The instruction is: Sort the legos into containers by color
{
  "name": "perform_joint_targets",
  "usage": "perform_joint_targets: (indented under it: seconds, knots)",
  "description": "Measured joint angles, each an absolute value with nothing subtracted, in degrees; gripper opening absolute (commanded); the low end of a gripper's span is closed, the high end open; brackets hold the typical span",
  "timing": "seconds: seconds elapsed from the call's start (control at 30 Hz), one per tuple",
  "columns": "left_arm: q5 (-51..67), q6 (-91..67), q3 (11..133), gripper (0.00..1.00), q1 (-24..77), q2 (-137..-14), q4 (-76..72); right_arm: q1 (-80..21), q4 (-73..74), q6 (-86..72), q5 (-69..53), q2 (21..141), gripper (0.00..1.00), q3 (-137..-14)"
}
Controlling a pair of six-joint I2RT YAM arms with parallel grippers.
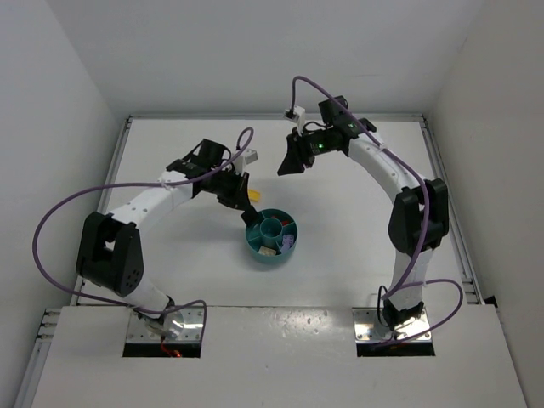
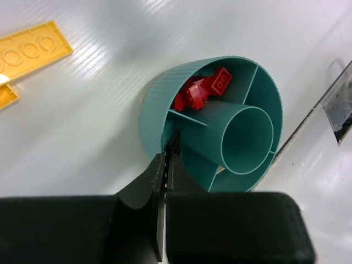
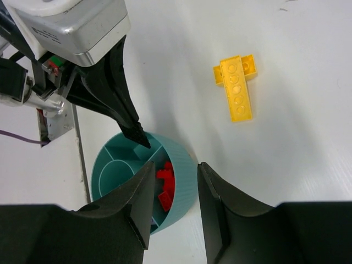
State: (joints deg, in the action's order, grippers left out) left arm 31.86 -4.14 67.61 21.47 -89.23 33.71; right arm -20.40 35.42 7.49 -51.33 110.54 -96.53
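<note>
1. Left gripper (image 2: 166,159) closed on black lego, just over dish (image 2: 159,104) rim.
2. Right gripper (image 3: 173,192) parted, empty — well above table (image 1: 357,246).
3. Red legos (image 2: 203,91) in one outer section; yellow legos (image 3: 236,85) on table, near dish.

Two slim arms with white link shells and chunky black joint housings rise from shiny metal base plates set in the near edge. A lilac cable loops loosely along each arm — from base up to wrist. The left gripper (image 2: 165,165) and right gripper (image 3: 173,181) have matte black, tapering fingers; a silver-grey camera block with small label markings sits on the left wrist.
</note>
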Motion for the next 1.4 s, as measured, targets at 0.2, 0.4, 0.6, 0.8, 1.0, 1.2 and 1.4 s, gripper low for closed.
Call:
perform_joint_targets:
  seconds: [0.2,0.4,0.6,0.8,1.0,1.2,1.4]
  knots:
    - [31.1,-3.0,67.6,0.64,22.4,-89.2,33.6,-20.4,35.1,7.5,-50.8,110.5,0.37,-96.2]
    - [32.8,-0.3,67.7,1.0,22.9,-89.2,33.8,-20.4,35.0,7.5,-49.5,110.5,0.37,-96.1]
    - [35.0,-1.0,68.9,1.0,20.1,-88.3,33.5,-20.4,35.2,7.9,-45.6,110.0,0.37,-96.1]
    - [40.8,-3.4,72.0,1.0,9.4,-88.6,31.4,-20.4,35.1,7.8,-38.8,108.7,0.37,-96.0]
    - [48.0,-2.2,74.0,0.81,2.1,-94.1,31.0,-20.4,34.7,8.0,-33.7,107.1,0.37,-95.4]
    - [49.5,-2.3,77.4,0.49,2.2,-105.1,31.0,-20.4,34.5,8.7,-31.1,107.1,0.37,-95.0]
    - [49.5,-5.0,77.8,0.52,0.7,-109.6,27.9,-20.4,34.5,9.3,-29.5,107.0,0.37,-93.4]
